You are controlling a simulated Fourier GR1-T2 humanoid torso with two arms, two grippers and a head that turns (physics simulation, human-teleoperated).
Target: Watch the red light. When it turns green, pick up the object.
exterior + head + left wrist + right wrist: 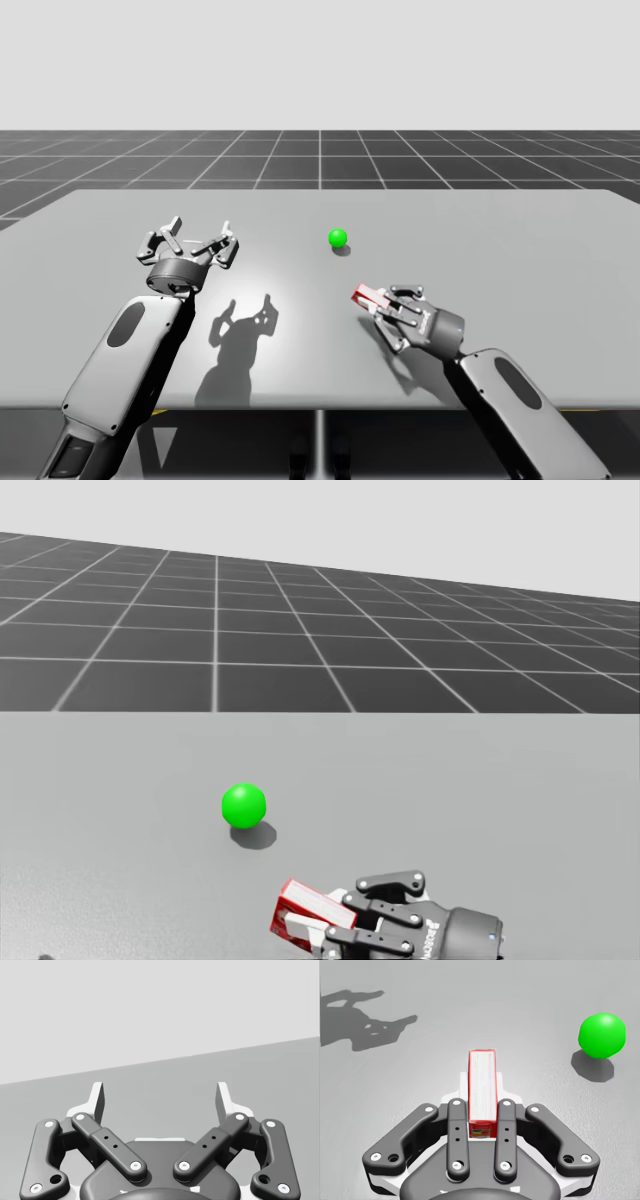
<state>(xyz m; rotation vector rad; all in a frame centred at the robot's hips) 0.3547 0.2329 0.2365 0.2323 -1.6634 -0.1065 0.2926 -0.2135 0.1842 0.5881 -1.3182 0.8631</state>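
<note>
Red box, slim and pale on its upper face, is grasped around its middle by the right jaws, which are clenched against its two long sides. Its long axis is seen to run straight ahead from the jaws, so that only a short part of its length juts out beyond them. In the high view the box is placed over the right half of the desk, toward the near edge. The light is set beyond the box and a little toward the middle, well apart from it. The light is shown green, so the signal for picking up is judged to be given.

The left jaws are spread wide with nothing between them and are held over the left half of the desk, well apart from the box. The right arm is plainly the nearer one and the one engaged. The box is raised clear of the desk. The coming move is judged to be a straight lift. A firm grip is needed for it, since the overhanging length could tip downward.
</note>
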